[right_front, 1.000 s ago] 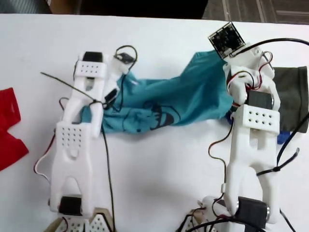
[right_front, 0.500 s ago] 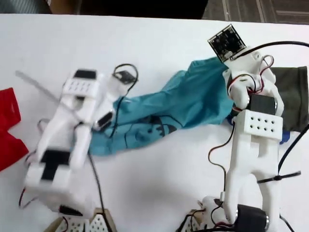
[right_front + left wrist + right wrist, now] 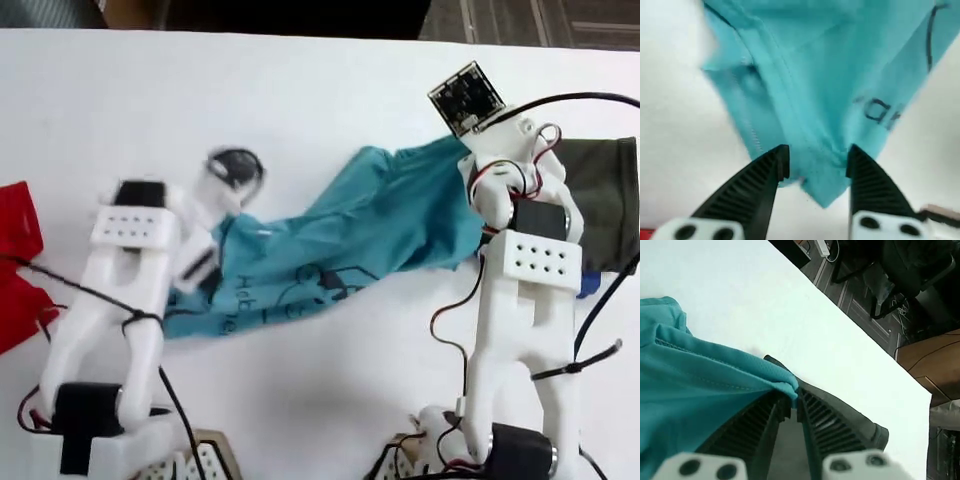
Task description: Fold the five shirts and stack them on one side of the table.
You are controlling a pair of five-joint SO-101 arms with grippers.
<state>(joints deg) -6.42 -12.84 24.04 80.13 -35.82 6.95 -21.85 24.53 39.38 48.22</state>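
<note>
A teal shirt (image 3: pixel 350 235) with dark print lies stretched slantwise across the middle of the white table (image 3: pixel 330 90), held by the right arm. My left gripper (image 3: pixel 203 272) is at the shirt's left near end. In the left wrist view that gripper (image 3: pixel 816 162) is open above the end of the teal shirt (image 3: pixel 815 75). My right gripper (image 3: pixel 480 190) is at the shirt's right far end. In the right wrist view the gripper (image 3: pixel 794 400) pinches a hem of the teal shirt (image 3: pixel 690 385), lifted a little off the table.
A red shirt (image 3: pixel 18 265) lies at the table's left edge. A dark grey-green shirt (image 3: pixel 605 200) lies at the right edge beside the right arm, with a bit of blue cloth (image 3: pixel 590 283) near it. The dark shirt (image 3: pixel 850 415) sits under the right gripper.
The left arm has swung left and toward the near edge, dragging its end of the teal shirt along. The shirt is now pulled longer and more slanted. The right arm has barely moved.
</note>
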